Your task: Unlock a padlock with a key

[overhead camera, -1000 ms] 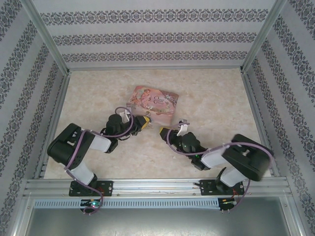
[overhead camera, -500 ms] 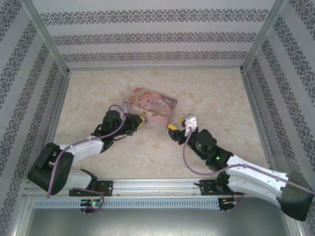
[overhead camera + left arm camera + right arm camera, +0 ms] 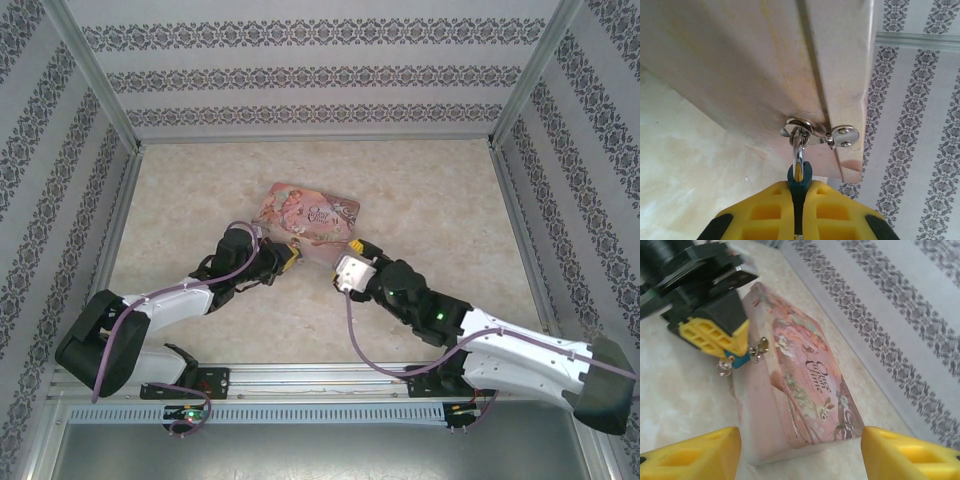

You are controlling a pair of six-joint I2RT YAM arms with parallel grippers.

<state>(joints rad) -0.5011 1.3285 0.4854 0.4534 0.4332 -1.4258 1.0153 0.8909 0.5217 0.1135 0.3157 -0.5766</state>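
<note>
My left jaws are pinching the teal padlock [image 3: 799,181] at their tips, its shackle [image 3: 798,149] hooked through the clasp [image 3: 840,136] on the pink tin [image 3: 805,385] just beyond. My right jaws are spread, holding nothing. Any sideways tug, I reckon, drags the tin or slips the padlock.

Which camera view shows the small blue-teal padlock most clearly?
Left wrist view: the padlock is close and sharp, teal body pinched in the left tool, shackle through the clasp of the pink tin. The right wrist view shows it small and blurred; in the top view it is too small to tell.
</note>
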